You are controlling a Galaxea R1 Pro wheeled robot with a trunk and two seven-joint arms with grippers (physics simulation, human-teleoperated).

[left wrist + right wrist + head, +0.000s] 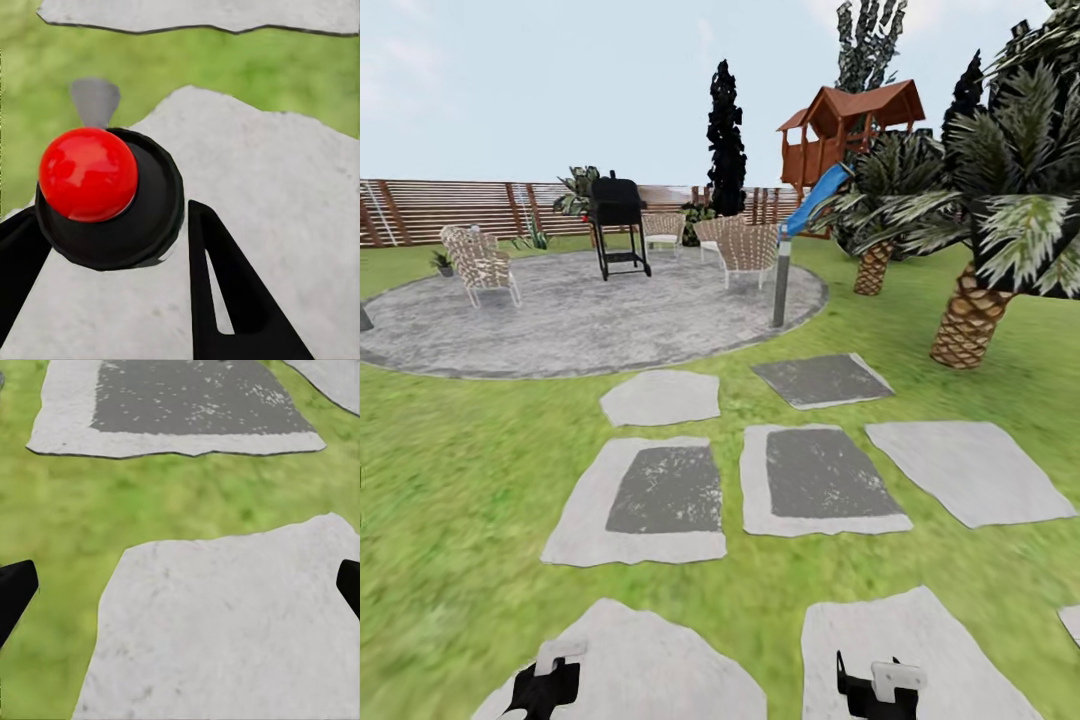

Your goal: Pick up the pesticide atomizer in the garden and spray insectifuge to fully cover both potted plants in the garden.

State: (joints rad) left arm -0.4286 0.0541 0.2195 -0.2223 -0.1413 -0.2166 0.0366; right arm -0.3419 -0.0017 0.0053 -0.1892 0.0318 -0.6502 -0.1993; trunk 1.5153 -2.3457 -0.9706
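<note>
The pesticide atomizer (pixel 105 195), a round dark body with a glossy red top and a grey nozzle, sits between the black fingers (pixel 225 300) of my left gripper (pixel 109 217), which is shut on it over a pale stepping stone. In the head view that gripper (pixel 545 690) is at the bottom edge. My right gripper (pixel 875 690) hangs open over another stone, its fingertips (pixel 15 589) wide apart with nothing between them. Far off, a small potted plant (pixel 442 262) stands at the patio's left edge. A second spiky one (pixel 535 238) is by the fence.
Grey stepping stones (pixel 820 480) cross the lawn toward a round paved patio (pixel 590 320) with wicker chairs (pixel 480 265), a black grill (pixel 618 225) and a grey bollard lamp (pixel 782 280). Palms (pixel 980 300) and a playhouse with a slide (pixel 850 130) stand at the right. A slatted fence (pixel 450 205) runs behind.
</note>
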